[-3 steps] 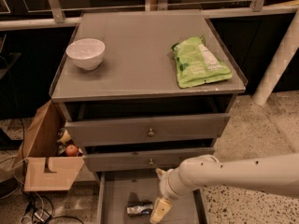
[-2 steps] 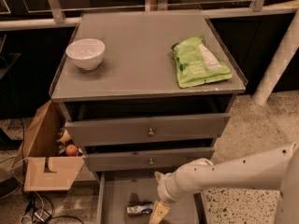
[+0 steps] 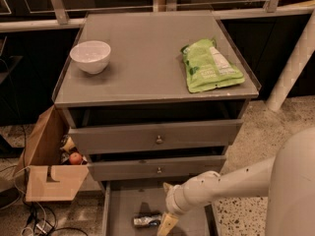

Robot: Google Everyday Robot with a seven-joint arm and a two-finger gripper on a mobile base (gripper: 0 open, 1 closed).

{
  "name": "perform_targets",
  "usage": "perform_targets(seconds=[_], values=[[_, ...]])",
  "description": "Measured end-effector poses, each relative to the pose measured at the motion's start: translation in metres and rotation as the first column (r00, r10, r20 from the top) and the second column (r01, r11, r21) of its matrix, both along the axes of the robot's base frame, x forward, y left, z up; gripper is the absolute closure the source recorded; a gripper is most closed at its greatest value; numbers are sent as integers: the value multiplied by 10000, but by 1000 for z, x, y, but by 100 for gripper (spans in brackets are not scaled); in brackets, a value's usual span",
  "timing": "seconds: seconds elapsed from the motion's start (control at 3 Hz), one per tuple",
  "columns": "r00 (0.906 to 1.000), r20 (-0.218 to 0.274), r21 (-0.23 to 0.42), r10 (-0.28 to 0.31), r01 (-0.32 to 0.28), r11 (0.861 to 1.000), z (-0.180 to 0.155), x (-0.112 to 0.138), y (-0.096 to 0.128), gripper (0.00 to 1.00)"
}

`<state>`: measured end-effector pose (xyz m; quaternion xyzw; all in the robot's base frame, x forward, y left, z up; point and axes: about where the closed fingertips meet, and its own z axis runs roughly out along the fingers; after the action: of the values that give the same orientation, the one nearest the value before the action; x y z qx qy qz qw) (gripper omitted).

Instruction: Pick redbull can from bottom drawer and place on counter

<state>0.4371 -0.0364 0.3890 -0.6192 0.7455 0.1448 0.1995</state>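
The redbull can (image 3: 147,221) lies on its side on the floor of the open bottom drawer (image 3: 123,205), near the frame's lower edge. My gripper (image 3: 166,225) hangs over the drawer just right of the can, its tan finger pointing down and running off the frame's lower edge. The white arm (image 3: 221,186) reaches in from the right. The counter (image 3: 147,63) is the grey cabinet top above.
A white bowl (image 3: 90,56) stands on the counter's left and a green snack bag (image 3: 210,66) lies on its right. Two knobbed drawers (image 3: 157,139) sit slightly open above the bottom one. An open cardboard box (image 3: 47,166) with items stands left of the cabinet.
The arm has shifted a little to the left and lower, bringing the gripper closer to the can. The can has not moved.
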Motion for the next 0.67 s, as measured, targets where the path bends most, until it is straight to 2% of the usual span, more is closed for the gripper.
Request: perform_targets(seconds=[0.33,0.67], values=[[10000,-15,198,53,-53,9998,-17,3,9,0],[9976,253,786,650,-668,9947,-52,28,39,0]])
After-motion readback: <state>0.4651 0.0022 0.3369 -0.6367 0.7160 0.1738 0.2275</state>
